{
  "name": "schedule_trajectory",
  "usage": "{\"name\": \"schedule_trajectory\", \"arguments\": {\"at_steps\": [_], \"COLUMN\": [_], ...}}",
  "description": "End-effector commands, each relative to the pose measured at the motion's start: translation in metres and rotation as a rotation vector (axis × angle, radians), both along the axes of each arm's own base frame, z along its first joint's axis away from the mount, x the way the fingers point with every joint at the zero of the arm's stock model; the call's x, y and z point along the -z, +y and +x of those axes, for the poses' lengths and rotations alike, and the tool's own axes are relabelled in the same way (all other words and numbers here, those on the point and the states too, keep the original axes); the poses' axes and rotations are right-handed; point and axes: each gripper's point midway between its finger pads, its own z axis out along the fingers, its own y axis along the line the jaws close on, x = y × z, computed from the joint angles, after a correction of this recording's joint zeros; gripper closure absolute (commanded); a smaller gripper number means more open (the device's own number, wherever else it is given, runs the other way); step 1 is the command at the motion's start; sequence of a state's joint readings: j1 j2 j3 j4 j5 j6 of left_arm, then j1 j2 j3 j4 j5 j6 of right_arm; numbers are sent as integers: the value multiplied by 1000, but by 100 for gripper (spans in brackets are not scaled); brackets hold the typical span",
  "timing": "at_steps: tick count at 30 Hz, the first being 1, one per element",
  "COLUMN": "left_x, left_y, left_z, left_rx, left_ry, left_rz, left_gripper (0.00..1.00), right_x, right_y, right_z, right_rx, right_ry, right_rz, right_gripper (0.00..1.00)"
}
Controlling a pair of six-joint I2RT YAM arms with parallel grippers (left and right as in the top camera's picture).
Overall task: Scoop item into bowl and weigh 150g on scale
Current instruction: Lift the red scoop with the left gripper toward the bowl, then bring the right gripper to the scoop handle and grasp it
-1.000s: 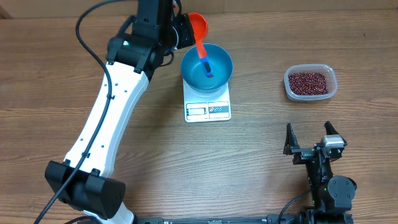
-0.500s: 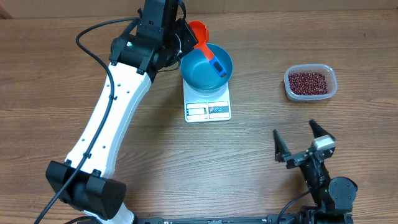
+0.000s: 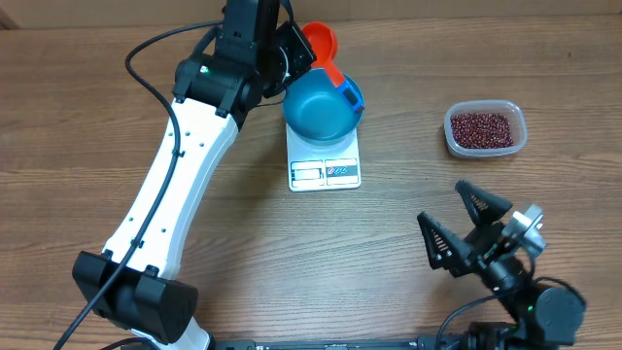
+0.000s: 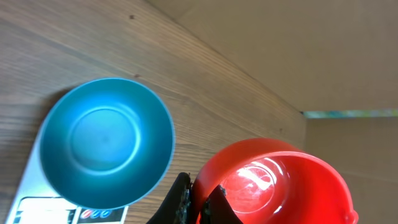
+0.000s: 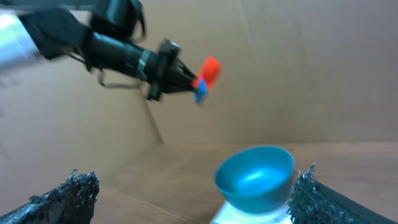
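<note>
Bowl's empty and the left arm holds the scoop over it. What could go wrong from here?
1. The scoop has its blue handle high over the bowl rim; a low sideways swing of the left pincer could shove the bowl off the scale.
2. The beans sit in the tub far to the right, a long reach past the open right pincer.
3. The pinch looks narrow, right by the cup; a loaded scoop might twist.

Place: your robot test bench, lab-like.
Signs: wood-grain table (image 3: 389, 224); bare cardboard walls (image 5: 280, 74) ahead of your right gripper (image 5: 193, 177).
</note>
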State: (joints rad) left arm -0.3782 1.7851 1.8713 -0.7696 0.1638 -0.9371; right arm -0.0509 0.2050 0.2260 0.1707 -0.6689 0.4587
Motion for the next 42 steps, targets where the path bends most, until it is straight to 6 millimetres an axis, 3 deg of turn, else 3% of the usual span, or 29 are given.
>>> {"name": "schedule_trajectory", "arguments": {"at_steps": [1, 4, 9, 15, 16, 18, 23, 25, 32, 38, 42], "left_x": [-9, -11, -9, -16, -17, -16, -14, -13, -11, -5, -5], "left_y": [-21, -38, -57, -72, -73, -76, -75, -74, -72, -65, -64], "left_z": [-7, -7, -7, -10, -10, -12, -10, -9, -9, -8, -7], "left_rx": [49, 85, 77, 110, 110, 102, 61, 51, 20, -16, -23], "left_ry": [-23, -36, 4, -23, -23, -9, 16, 14, 32, 40, 38], "left_rz": [-29, -57, -149, -172, -175, -189, -211, -207, -214, -182, -178], "left_gripper": [96, 96, 96, 96, 96, 96, 96, 95, 96, 96, 96], "right_x": [-36, -59, -74, -42, -38, -40, -51, -52, -52, -59, -77], "right_y": [14, 24, 42, 47, 46, 47, 56, 64, 69, 66, 68], "right_z": [7, 37, 79, 117, 124, 132, 148, 157, 173, 183, 185], "right_rx": [-116, -214, -425, -525, -528, -524, -428, -369, -240, -177, -162], "right_ry": [52, 131, 209, 419, 450, 437, 438, 440, 422, 448, 478], "right_rz": [9, -4, -29, 100, 132, 152, 241, 279, 311, 263, 213], "right_gripper": [0, 0, 0, 0, 6, 18, 20, 30, 46, 48, 48]}}
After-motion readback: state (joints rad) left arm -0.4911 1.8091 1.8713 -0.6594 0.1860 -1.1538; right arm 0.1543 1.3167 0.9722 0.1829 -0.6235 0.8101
